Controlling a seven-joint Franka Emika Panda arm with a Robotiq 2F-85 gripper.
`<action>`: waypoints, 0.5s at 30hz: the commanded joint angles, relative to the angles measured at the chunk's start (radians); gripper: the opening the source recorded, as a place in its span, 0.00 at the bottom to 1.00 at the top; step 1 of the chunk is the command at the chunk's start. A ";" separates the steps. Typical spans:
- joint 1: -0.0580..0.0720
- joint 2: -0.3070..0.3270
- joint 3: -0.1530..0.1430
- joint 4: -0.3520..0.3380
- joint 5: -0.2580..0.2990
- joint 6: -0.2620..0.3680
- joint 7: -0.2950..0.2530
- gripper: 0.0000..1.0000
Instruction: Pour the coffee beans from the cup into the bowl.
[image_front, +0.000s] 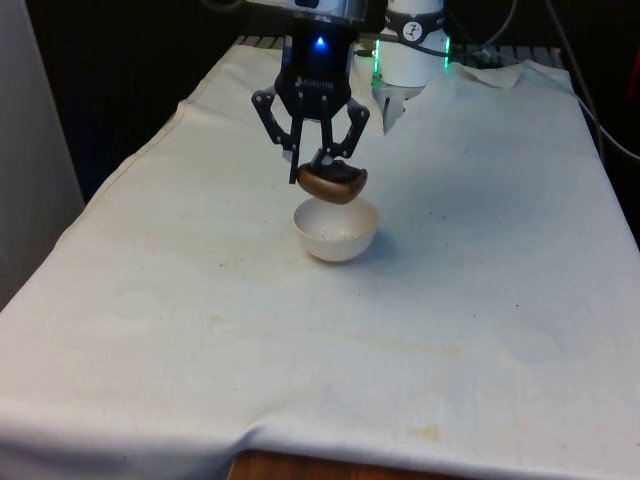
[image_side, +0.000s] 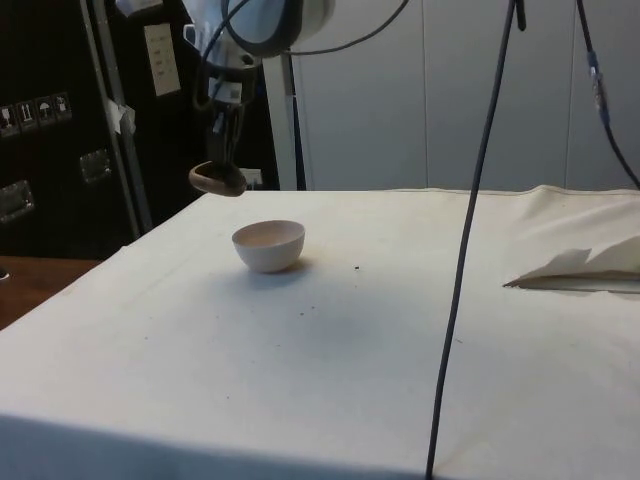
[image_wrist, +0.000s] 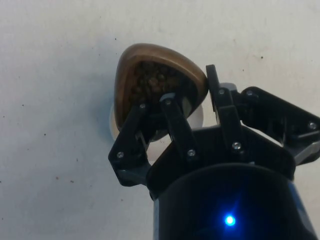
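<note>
White cloth (image_front: 330, 400), wrinkled along its near hem and flecked with faint stains and dark specks, covers the table from edge to edge. Near the middle of it sits a small white bowl (image_front: 336, 232), upright, its inside pale and bare as far as the front view shows. Directly over the bowl in that view, a brown cup (image_front: 333, 183) hangs in the air, clamped at its rim between the fingers of the black gripper (image_front: 322, 165). From the wrist, the cup (image_wrist: 152, 82) shows a rounded, almost triangular mouth with dark coffee beans (image_wrist: 150, 80) heaped inside, and a sliver of the bowl's white rim (image_wrist: 114, 125) peeks out beneath it. One finger (image_wrist: 172, 117) reaches into the cup's mouth while the other presses the outer wall. From the side, the cup (image_side: 217, 179) appears tilted and set toward the cabinets, clear of the bowl (image_side: 268, 244) with air between them. A few stray dark specks (image_side: 356, 268) lie on the cloth just beside the bowl. A black cable (image_side: 468, 230) hangs down across the side view, in front of the table, and a folded ridge of cloth (image_side: 580, 268) rises at that picture's right.
</note>
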 joint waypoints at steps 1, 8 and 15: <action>0.003 -0.009 -0.005 -0.015 -0.007 0.024 0.003 0.05; 0.000 -0.025 -0.004 -0.053 -0.003 0.077 -0.005 0.05; -0.003 -0.041 -0.005 -0.094 0.000 0.135 -0.016 0.05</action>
